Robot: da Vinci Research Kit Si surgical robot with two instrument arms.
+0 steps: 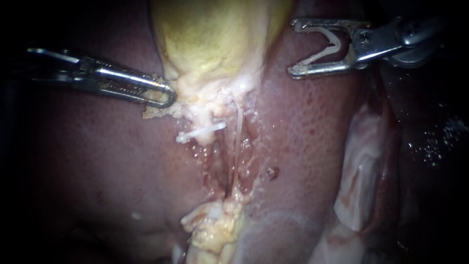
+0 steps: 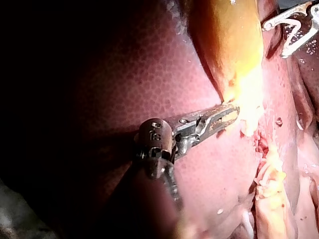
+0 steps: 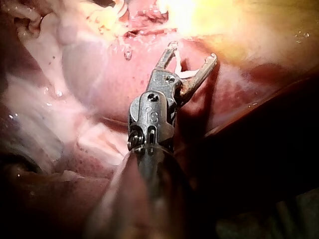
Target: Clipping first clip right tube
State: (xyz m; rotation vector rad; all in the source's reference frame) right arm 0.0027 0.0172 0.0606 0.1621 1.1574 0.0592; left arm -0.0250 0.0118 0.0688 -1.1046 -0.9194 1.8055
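While the left instrument (image 1: pixel 167 96) clamps gallbladder (image 1: pixel 215 44), the right instrument (image 1: pixel 292 49) holds a clip (image 1: pixel 322 54) gaping leftward; right tube (image 1: pixel 238 128) runs vertically.

Right tube (image 1: pixel 238 128): a thin, pale strand, stretched taut; it is seen running down from the tissue under the gallbladder (image 1: pixel 215 44) to a yellowish lump of fat.
Clip (image 1: pixel 325 50): white, spread in a V, held between the wide-standing jaws of the right instrument (image 1: pixel 293 48).
Clip's place: over the liver (image 1: pixel 312 122), well apart from the right tube.
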